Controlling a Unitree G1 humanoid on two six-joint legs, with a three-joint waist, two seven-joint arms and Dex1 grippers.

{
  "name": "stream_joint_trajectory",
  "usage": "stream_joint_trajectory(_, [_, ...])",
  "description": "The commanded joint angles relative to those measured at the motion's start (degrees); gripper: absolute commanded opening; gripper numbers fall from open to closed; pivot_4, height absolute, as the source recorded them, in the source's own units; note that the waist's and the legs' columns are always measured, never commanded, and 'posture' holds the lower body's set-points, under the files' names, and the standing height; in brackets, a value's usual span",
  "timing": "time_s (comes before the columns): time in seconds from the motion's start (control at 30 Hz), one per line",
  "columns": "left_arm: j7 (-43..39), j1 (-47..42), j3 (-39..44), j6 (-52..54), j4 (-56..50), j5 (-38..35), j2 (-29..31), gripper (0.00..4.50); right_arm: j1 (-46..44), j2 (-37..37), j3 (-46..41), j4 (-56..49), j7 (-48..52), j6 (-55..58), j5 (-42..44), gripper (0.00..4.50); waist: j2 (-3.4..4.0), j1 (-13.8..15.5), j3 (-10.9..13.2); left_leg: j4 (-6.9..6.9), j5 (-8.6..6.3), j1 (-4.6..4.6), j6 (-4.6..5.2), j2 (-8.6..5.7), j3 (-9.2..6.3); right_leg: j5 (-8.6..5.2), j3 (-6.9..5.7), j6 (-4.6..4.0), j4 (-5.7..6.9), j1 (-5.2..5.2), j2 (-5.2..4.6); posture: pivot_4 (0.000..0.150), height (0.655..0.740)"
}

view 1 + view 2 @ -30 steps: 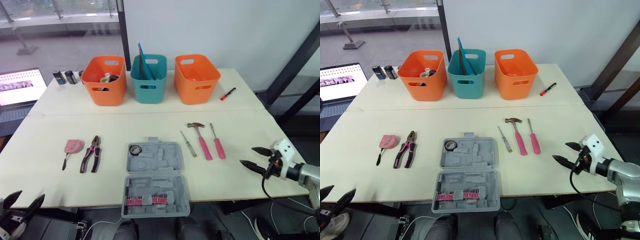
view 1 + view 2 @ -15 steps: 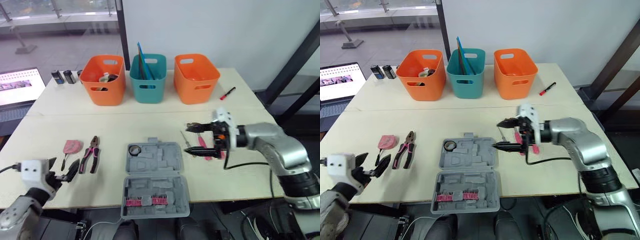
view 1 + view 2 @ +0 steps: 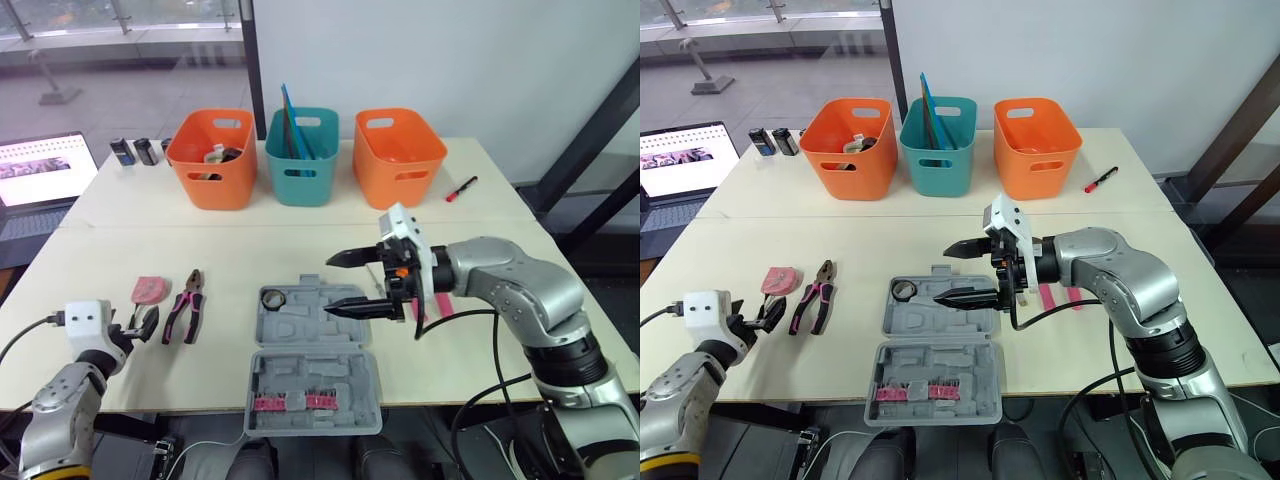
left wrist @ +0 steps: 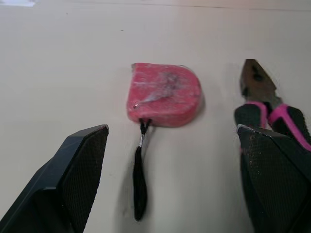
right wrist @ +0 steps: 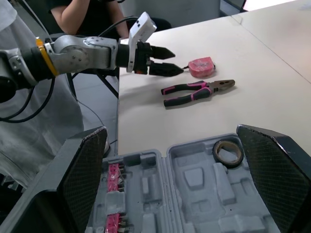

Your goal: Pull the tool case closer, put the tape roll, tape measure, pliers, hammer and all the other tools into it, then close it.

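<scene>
Right gripper (image 3: 328, 284), jaws spread wide, hovered over the open tool case (image 3: 330, 325) at the table's near edge, the tape roll (image 3: 272, 298) in its tray. Left gripper (image 3: 143, 325), jaws spread, faced the tape measure (image 3: 148, 290), with the pliers (image 3: 186, 316) just beside it.

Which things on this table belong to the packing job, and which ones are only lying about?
For the job: tool case, tape roll already inside it, tape measure, pliers, pink tool handle right of the case.

Lying about: orange bins, teal bin, red marker, laptop.
</scene>
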Motion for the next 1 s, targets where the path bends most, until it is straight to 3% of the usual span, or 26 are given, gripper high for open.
stream_joint_trajectory(0.03, [-1.4,-2.3,-0.9,-3.9,6.0,2.2,1.8,4.42,-0.4,0.1,0.2,-1.6,-0.6,-0.6,-0.2,4.5,0.0,0.0,0.0,0.0,0.0,0.0,0.0,0.0,0.0,0.0,0.0,0.0,0.01,-0.01,0.0,0.15,0.7364])
stream_joint_trajectory(0.2, [-3.9,-5.9,-1.5,-7.2,15.1,2.4,2.6,4.42,-0.1,-0.1,0.6,-1.2,-0.9,-0.6,-0.6,4.5,0.0,-0.1,0.0,-0.02,0.0,0.0,0.0,0.0,0.0,0.01,0.0,0.02,0.01,-0.01,0.0,0.15,0.7364])
stream_joint_trajectory(0.23, [-4.1,-6.6,-1.5,-7.4,16.9,2.4,2.8,4.2,0.0,-0.3,0.7,-1.2,-0.9,-0.5,-0.6,4.5,0.0,-0.1,0.0,-0.02,0.0,0.0,0.0,0.0,-0.02,0.01,-0.02,0.02,0.03,-0.02,0.01,0.15,0.7364])
stream_joint_trajectory(0.3, [-4.9,-7.8,-1.4,-8.6,19.6,2.2,2.9,3.55,0.3,-0.8,1.0,-1.1,-0.7,-0.6,-0.9,4.5,0.0,-0.1,0.0,-0.02,0.0,0.0,0.0,0.01,-0.03,0.01,-0.03,0.02,0.03,-0.01,0.02,0.15,0.7364])
stream_joint_trajectory(0.53, [-5.8,-10.5,-2.2,-11.4,23.9,2.2,2.6,0.03,0.8,-2.2,2.7,-0.2,0.4,-0.9,-2.5,4.5,0.0,0.1,0.0,-0.01,0.0,0.01,0.0,0.0,-0.02,0.01,-0.02,0.02,0.02,0.02,0.0,0.15,0.7364])
stream_joint_trajectory(0.73, [-5.9,-7.1,-1.6,-11.3,20.6,1.1,1.5,0.03,0.4,-2.0,4.3,0.8,1.1,-1.4,-3.8,4.5,0.0,0.0,0.0,-0.02,0.0,0.01,0.0,0.0,-0.02,0.01,-0.03,0.03,0.02,0.01,0.0,0.15,0.7364])
stream_joint_trajectory(1.0, [-3.1,10.5,-0.7,-4.6,-3.5,-2.6,-3.8,0.03,0.2,-1.3,6.4,1.9,2.6,-2.1,-4.6,4.5,-0.01,-0.2,0.0,-0.05,0.0,0.03,0.0,0.03,0.02,0.01,0.0,0.03,0.02,0.0,-0.02,0.15,0.7364])
